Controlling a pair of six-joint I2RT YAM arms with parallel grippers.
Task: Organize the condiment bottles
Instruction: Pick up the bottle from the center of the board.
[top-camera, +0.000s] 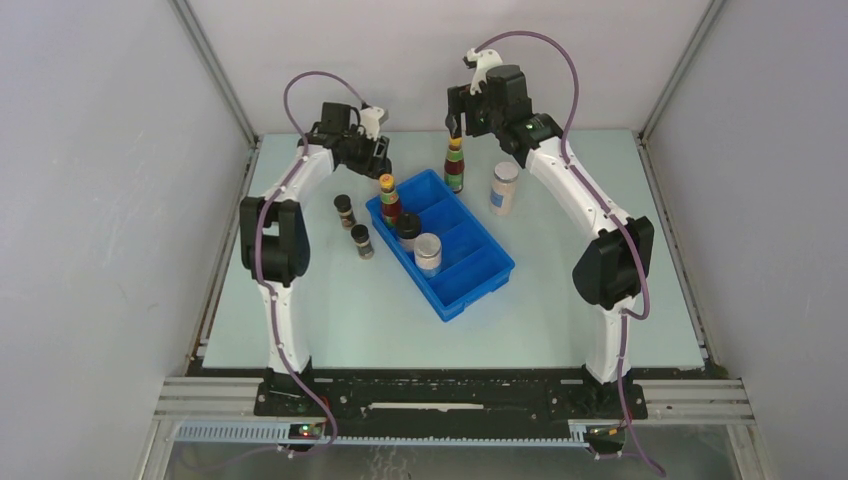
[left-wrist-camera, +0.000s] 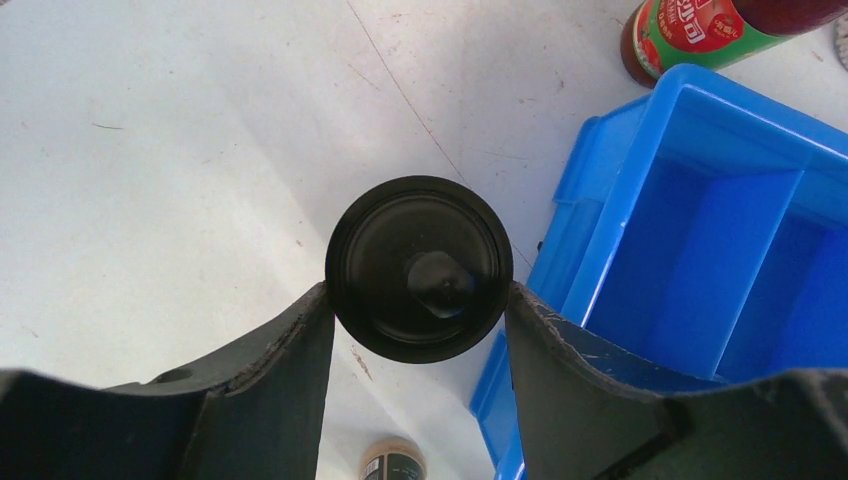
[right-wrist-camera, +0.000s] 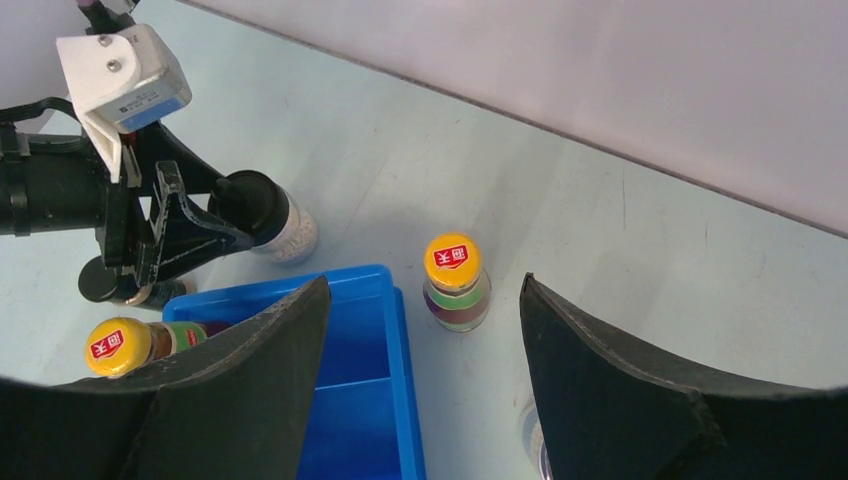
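Observation:
My left gripper (left-wrist-camera: 418, 290) is shut on a black-lidded spice jar (left-wrist-camera: 418, 255), its fingertips pressed against both sides of the lid. The same jar (right-wrist-camera: 268, 212) shows pale contents in the right wrist view, just beyond the far left corner of the blue tray (top-camera: 478, 280). My right gripper (right-wrist-camera: 423, 281) stands open and empty, above a tall dark-red bottle (right-wrist-camera: 455, 285) with a yellow cap that stands upright on the table beside the tray. Inside the tray stand another tall bottle (top-camera: 389, 198), a black-lidded jar (top-camera: 408, 228) and a pale-capped jar (top-camera: 428, 252).
Two black-lidded jars (top-camera: 344, 210) (top-camera: 362, 241) stand on the table left of the tray. A white-capped jar (top-camera: 504, 188) stands right of the tray's far end. The tray's near compartment holds nothing. Walls close in the table on three sides.

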